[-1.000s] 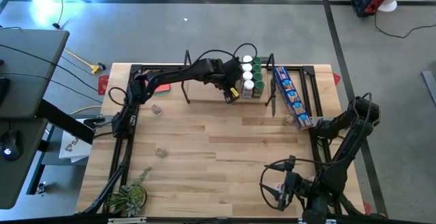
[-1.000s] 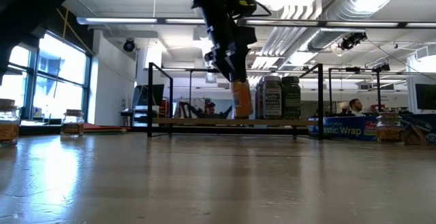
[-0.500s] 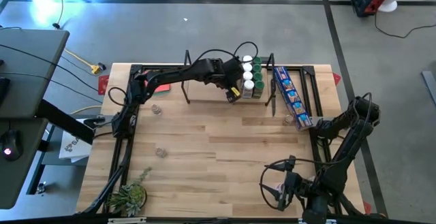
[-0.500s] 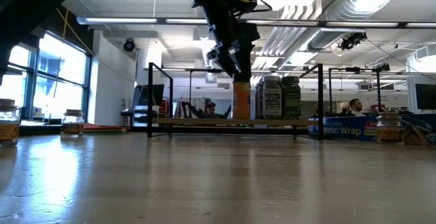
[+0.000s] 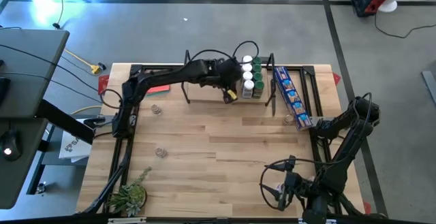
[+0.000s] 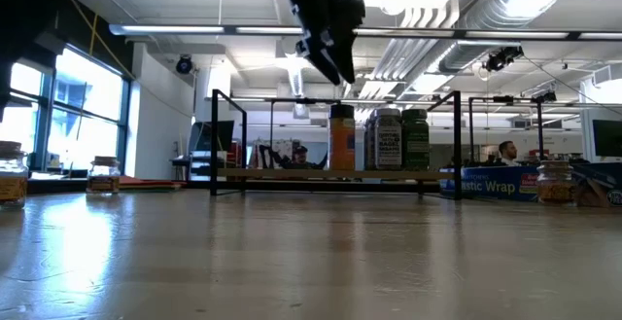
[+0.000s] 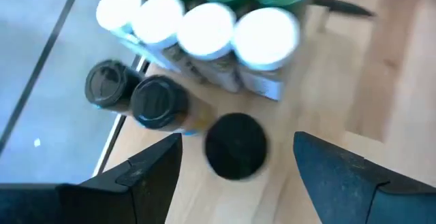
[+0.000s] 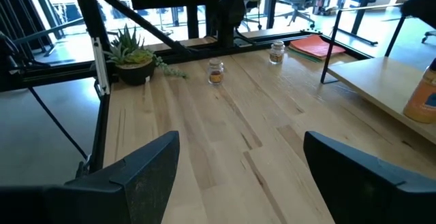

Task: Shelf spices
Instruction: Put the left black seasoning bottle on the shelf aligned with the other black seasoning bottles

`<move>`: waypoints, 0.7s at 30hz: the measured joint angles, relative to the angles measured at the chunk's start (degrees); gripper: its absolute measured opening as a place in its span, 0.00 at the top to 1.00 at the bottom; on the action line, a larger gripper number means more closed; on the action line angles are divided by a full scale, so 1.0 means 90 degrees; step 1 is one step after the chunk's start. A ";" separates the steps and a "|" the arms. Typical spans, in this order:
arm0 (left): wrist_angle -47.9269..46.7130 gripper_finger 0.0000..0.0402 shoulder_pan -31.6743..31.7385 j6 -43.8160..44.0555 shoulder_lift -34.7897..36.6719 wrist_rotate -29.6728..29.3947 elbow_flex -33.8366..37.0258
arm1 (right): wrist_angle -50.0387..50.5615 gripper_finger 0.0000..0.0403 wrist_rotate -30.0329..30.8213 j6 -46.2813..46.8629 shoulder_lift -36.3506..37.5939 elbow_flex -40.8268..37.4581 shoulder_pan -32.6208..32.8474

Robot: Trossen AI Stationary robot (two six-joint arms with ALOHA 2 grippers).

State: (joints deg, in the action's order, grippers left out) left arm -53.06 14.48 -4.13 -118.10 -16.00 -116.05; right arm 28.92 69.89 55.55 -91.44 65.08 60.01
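Lift the left gripper (image 7: 235, 157) straight up – fingers spread wide, holding nothing – clear of the black-topped jar (image 7: 236, 146) standing on the shelf (image 6: 321, 174) just beside the white-topped jars (image 7: 204, 30), without bumping any over.

overhead and table-level views (plus wrists) share the shelf (image 5: 228, 98).

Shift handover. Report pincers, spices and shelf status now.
Left pincer open above black-topped jar, which stands on shelf. Right pincer open, idle at table's near edge. Three jars on table.
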 joint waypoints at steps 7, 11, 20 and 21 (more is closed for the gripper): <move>-0.0468 0.37 -0.0438 -0.0271 0.0075 0.0125 0.0092 | -0.0002 0.23 -0.0004 0.0010 0.0000 0.0000 0.0002; -0.0409 0.46 -0.0486 -0.0060 0.0031 -0.0003 0.0781 | -0.0041 0.23 -0.0127 0.0014 0.0000 0.0000 0.0005; 0.1127 0.62 -0.0295 -0.0154 0.0024 -0.0142 0.2010 | -0.0056 0.23 -0.0160 0.0007 0.0000 0.0000 0.0000; 0.1275 0.63 -0.0257 -0.0218 0.0024 -0.0142 0.2063 | -0.0055 0.23 -0.0145 0.0007 0.0000 0.0000 -0.0002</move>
State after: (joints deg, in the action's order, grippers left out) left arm -41.58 12.17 -6.09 -117.88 -17.28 -97.49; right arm 28.42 68.58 55.61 -91.44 65.08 59.99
